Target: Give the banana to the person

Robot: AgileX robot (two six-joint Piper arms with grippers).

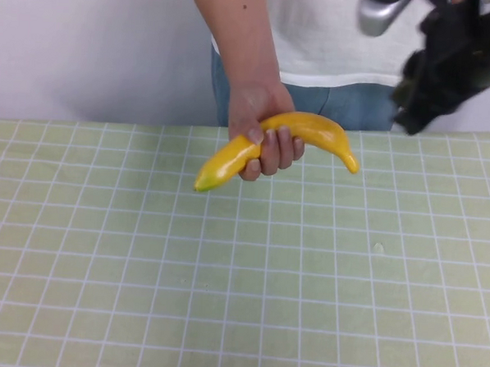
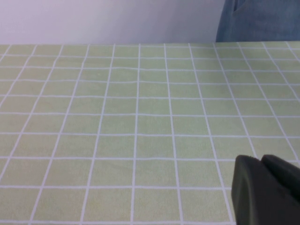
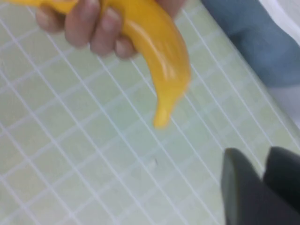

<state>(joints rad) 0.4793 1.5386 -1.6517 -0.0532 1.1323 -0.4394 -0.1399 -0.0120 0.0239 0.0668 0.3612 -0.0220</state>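
The person (image 1: 335, 40), in a white T-shirt and blue jeans, stands at the table's far edge. Their hand (image 1: 260, 123) grips the glossy yellow banana (image 1: 313, 131) around its middle and holds it just above the table. In the right wrist view the banana (image 3: 157, 51) shows with the person's fingers (image 3: 84, 23) wrapped round it. My right gripper (image 1: 409, 116) is raised at the far right, apart from the banana, slightly open and empty; it also shows in the right wrist view (image 3: 265, 157). My left gripper (image 2: 261, 160) is shut and empty, low over the table, and out of the high view.
The table carries a light green cloth with a white grid (image 1: 224, 273). The wall behind is plain white (image 1: 88, 44). The person's jeans (image 2: 258, 21) show at the far edge in the left wrist view.
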